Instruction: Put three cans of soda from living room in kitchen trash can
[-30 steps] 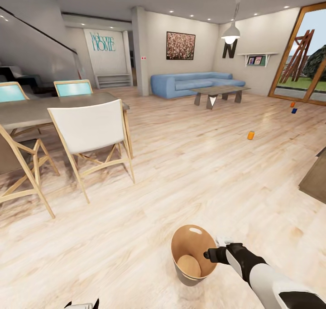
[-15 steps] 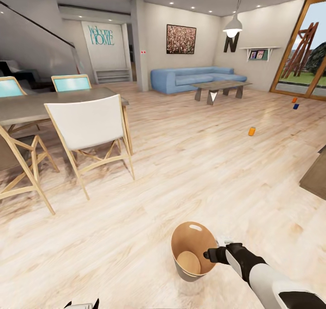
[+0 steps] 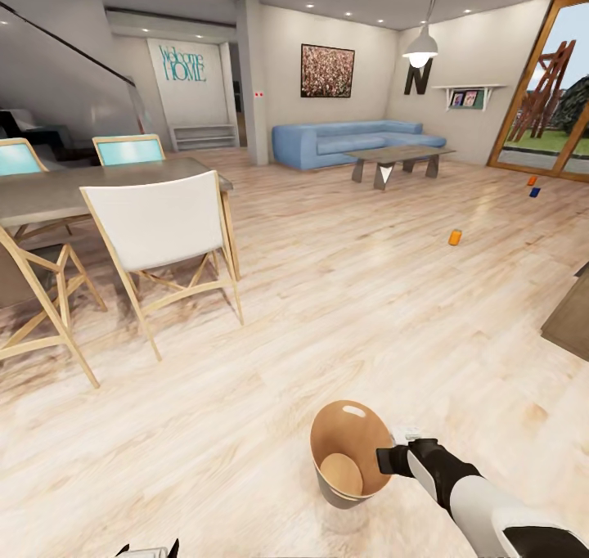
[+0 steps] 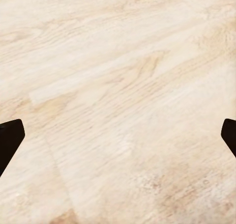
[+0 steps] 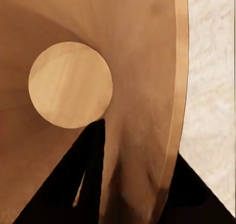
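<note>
Holding the tash can [image 3: 350, 453] by its rim, the right tool [image 3: 394, 458] is partly open.
Three soda cans [image 3: 455, 237] are seen far off on the floor [image 3: 343, 312]; the left tool [image 4: 118, 135] is spread wide.

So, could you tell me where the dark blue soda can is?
In the head view, the dark blue can stands on the floor far right, beside an orange can, near the glass door.

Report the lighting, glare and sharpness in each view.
Head view: bright, even light, lit pendant lamp, soft sheen on the floor, distant cans tiny. Left wrist view: floorboards slightly soft, dark fingertips at the edges. Right wrist view: trash can interior matte, fingers black silhouettes.
</note>
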Available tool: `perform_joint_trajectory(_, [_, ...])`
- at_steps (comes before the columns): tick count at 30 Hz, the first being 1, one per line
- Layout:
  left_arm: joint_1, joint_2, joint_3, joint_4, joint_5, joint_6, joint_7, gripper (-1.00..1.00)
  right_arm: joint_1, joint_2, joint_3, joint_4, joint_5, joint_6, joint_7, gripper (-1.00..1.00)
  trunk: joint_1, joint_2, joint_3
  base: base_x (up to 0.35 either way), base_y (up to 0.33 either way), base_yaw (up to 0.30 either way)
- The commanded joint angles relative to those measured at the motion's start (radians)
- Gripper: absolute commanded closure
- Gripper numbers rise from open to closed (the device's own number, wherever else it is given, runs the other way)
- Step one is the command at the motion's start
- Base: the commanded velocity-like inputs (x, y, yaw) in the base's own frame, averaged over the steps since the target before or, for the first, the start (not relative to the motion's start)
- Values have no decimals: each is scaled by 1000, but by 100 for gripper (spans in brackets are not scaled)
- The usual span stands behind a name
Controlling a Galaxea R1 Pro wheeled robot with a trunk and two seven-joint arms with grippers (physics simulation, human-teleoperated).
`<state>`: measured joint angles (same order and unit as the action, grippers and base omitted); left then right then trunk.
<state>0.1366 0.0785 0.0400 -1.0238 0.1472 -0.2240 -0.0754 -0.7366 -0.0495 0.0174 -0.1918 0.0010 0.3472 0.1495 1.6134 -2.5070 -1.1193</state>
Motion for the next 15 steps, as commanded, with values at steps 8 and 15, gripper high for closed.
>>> perform_joint_trajectory(8, [0, 0, 0, -1, 0, 1, -1, -100, 0, 1, 8, 0, -3, -1, 2, 100, -1, 1, 12, 0, 0, 0])
perform_joint_trajectory(15, [0, 0, 1, -3, 0, 2, -1, -100, 1, -1, 7, 0, -4, -4, 3, 100, -4, 2, 39, 0, 0, 0])
